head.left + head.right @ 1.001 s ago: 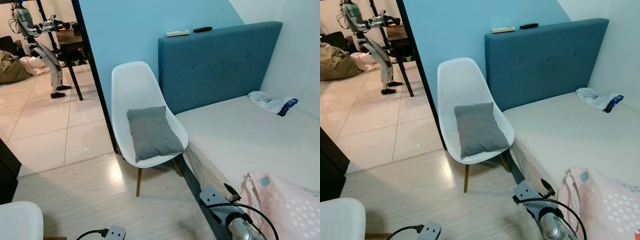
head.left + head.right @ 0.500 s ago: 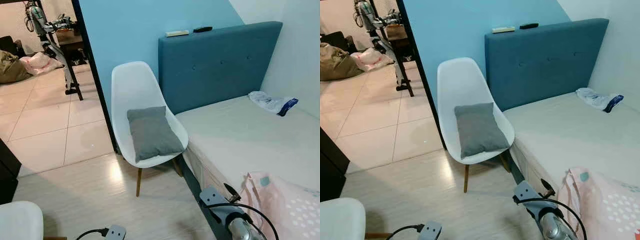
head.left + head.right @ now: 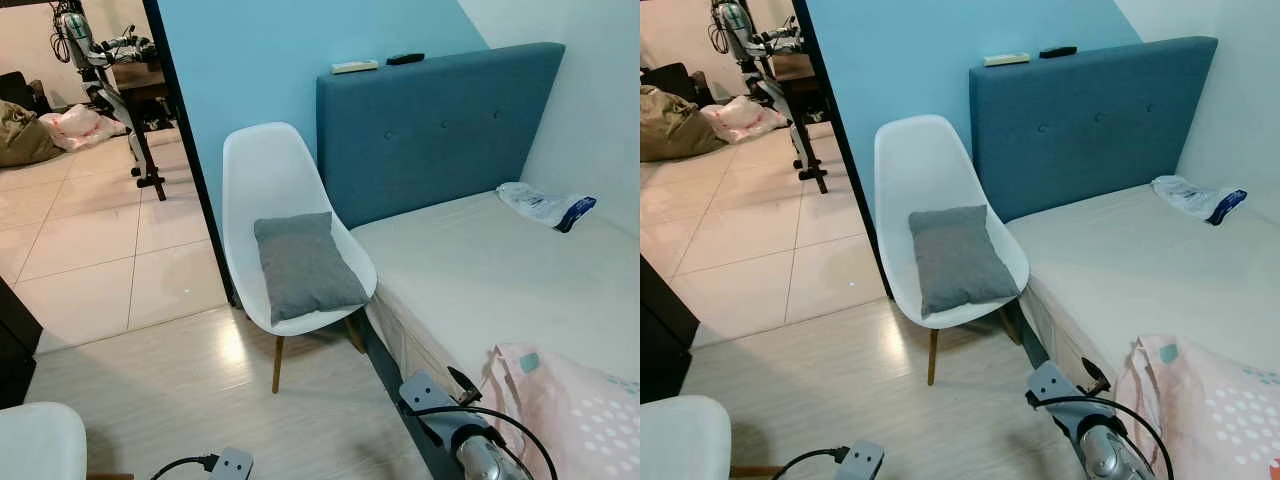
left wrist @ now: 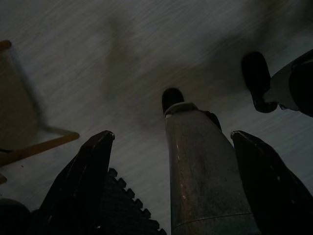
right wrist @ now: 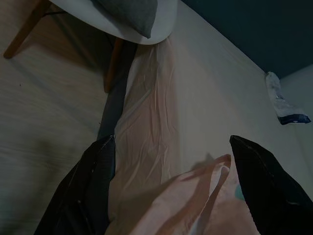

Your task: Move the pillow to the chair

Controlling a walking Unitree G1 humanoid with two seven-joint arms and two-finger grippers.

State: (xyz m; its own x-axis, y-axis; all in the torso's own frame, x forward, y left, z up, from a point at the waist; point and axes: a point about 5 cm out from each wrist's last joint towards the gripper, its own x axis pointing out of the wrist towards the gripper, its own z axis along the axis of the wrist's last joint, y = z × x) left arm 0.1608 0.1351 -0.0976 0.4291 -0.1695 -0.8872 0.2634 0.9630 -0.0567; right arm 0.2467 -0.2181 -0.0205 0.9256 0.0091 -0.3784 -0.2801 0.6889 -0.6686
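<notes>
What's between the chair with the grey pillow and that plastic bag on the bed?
Bare mattress, with the blue headboard behind it; the eye views show nothing lying between chair, pillow and bag.

I see a grey pillow (image 3: 303, 265) on a white chair (image 3: 268, 180) with wooden legs, centre of the frame. Behind it the wall (image 3: 270, 60) is light blue, and the headboard (image 3: 440, 120) a darker teal blue. The bed (image 3: 490, 275) is pale cream. Lower right, a blanket (image 3: 585, 405) is pink with white dots. The floor (image 3: 180, 395) is pale wood.
</notes>
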